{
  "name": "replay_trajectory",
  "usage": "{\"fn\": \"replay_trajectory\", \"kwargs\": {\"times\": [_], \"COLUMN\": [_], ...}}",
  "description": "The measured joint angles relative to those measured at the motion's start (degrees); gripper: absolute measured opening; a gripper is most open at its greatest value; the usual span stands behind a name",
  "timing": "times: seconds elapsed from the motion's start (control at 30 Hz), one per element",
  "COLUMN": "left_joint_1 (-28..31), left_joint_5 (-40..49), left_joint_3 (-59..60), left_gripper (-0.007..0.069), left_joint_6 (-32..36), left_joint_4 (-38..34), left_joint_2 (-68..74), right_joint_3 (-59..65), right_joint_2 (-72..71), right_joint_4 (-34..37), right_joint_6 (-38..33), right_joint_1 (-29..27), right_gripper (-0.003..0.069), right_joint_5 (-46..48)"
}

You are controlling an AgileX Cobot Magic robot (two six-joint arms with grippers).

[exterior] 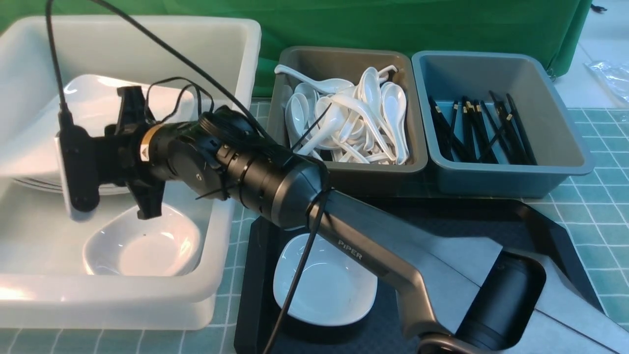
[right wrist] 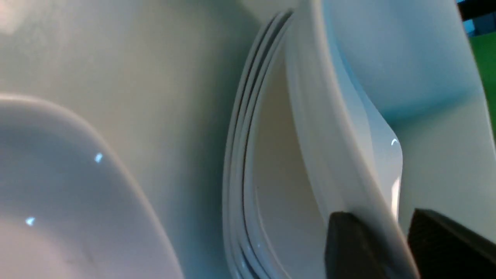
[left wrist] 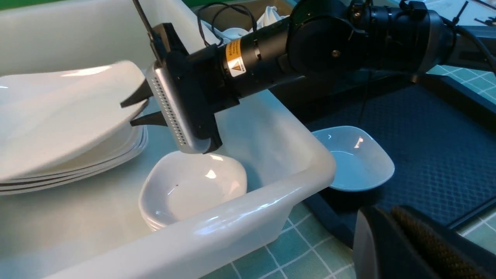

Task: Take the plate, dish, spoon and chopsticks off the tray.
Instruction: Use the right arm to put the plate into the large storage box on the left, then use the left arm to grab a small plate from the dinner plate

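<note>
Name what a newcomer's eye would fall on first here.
Probably the right arm, slanting across the front view to the white tub, its gripper open around the rim of a tilted plate above stacked plates. Next, the white dish on the black tray.

The big black rectangular tray (exterior: 550, 226) lies on the tiled desk (exterior: 609, 236), right of the large white plastic tub (exterior: 216, 236). On its left part sits the small glossy white rounded-square dish (exterior: 329, 290). In the tub, the large glossy white square plate (left wrist: 73, 104) is tilted over stacked white plates (left wrist: 116, 157), with nested white bowls (left wrist: 193, 190) nearer the front. Behind the tray stand the grey-brown plastic bin (exterior: 371, 172), with white spoons (exterior: 373, 93) in it, and, to its right, the blue-grey plastic bin (exterior: 511, 179), holding black chopsticks (exterior: 521, 128).
</note>
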Motion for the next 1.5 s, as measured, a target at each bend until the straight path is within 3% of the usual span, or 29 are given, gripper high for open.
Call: {"fn": "replay_trajectory", "kwargs": {"times": [0.07,0.13,0.4,0.5,0.7,0.8,1.0,1.2,1.5], "left_joint_1": [0.0,0.0,0.0,0.0,0.0,0.0,0.0,0.0,0.0], "left_joint_5": [0.0,0.0,0.1,0.1,1.1,1.5,3.3,4.0,1.9], "left_joint_3": [0.0,0.0,0.0,0.0,0.0,0.0,0.1,0.1,-0.1], "left_gripper": [0.0017,0.0017,0.0017,0.0017,0.0017,0.0017,0.0017,0.0017,0.0017], "left_joint_6": [0.2,0.7,1.9,1.9,0.8,-1.9,-3.5,-5.7,-6.5], "left_joint_4": [-0.8,-1.5,-2.6,-2.5,2.1,8.1,14.3,15.8,16.1], "left_joint_2": [0.0,0.0,0.0,0.0,0.0,0.0,2.6,12.7,25.5], "right_joint_3": [0.0,0.0,0.0,-0.3,-0.6,-0.6,-0.5,-0.5,-0.5], "right_joint_2": [0.0,0.0,-4.1,-8.0,-12.0,-11.8,-12.0,-11.2,-13.9], "right_joint_4": [-0.1,-0.1,-0.7,-0.8,-0.3,0.0,1.3,12.0,10.7], "right_joint_6": [4.1,7.3,16.0,22.5,42.8,50.0,52.3,49.8,50.0], "right_joint_1": [0.0,0.0,0.0,0.0,0.0,0.0,-0.2,-0.4,-3.4], "right_gripper": [0.0372,0.0409,0.0416,0.0376,0.0129,0.003,0.0018,0.0018,0.0018], "right_joint_5": [0.0,0.4,10.8,13.4,15.4,23.4,34.1,35.0,44.9]}}
